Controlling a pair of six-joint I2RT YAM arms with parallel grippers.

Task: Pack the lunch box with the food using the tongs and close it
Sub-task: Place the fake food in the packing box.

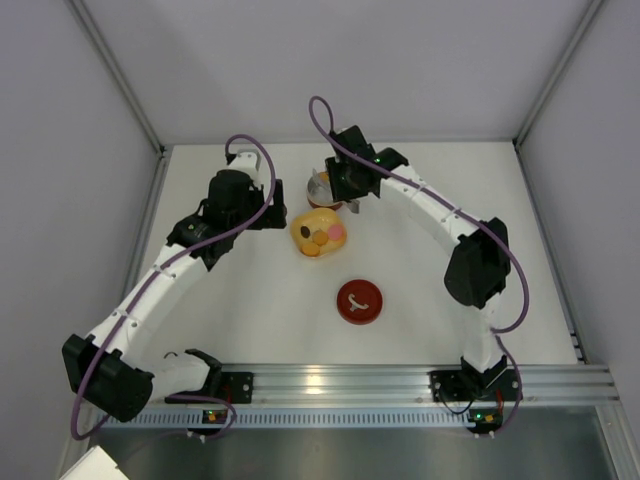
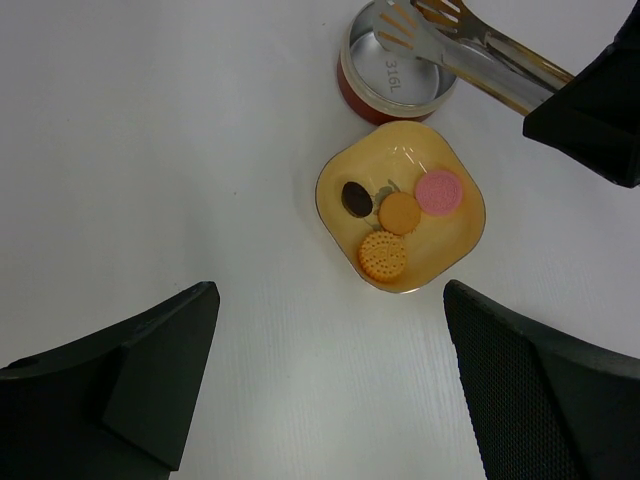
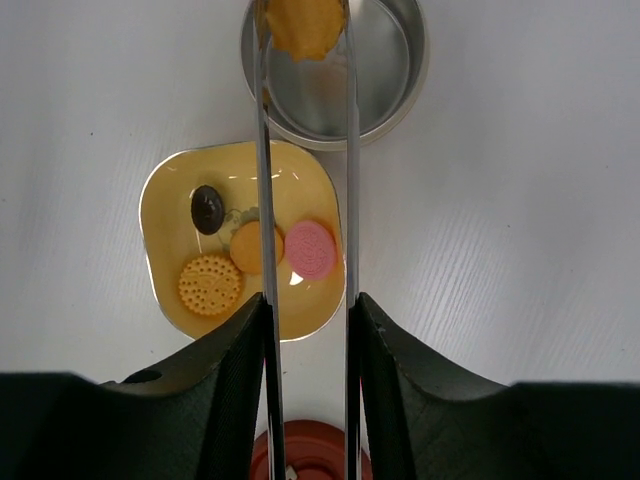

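Observation:
My right gripper point(image 3: 308, 320) is shut on the silver tongs point(image 3: 350, 180), whose arms run forward between its fingers. At the tongs' tips sits an orange food piece point(image 3: 303, 25), over the open lunch box point(image 3: 385, 60), a red tin with a shiny inside point(image 2: 395, 80). More food lies in the yellow dish point(image 2: 440, 245): a brown piece point(image 2: 356, 198), an orange one point(image 2: 399, 212), a pink one point(image 2: 439, 191) and a dotted biscuit point(image 2: 382, 256). The red lid point(image 1: 359, 301) lies flat nearer the arm bases. My left gripper point(image 2: 330, 380) hangs open and empty beside the dish.
White walls close off the table's back and both sides point(image 1: 160, 150). An aluminium rail point(image 1: 330, 385) runs along the near edge and carries both arm bases. The right arm point(image 1: 470, 260) arches over the table's right half.

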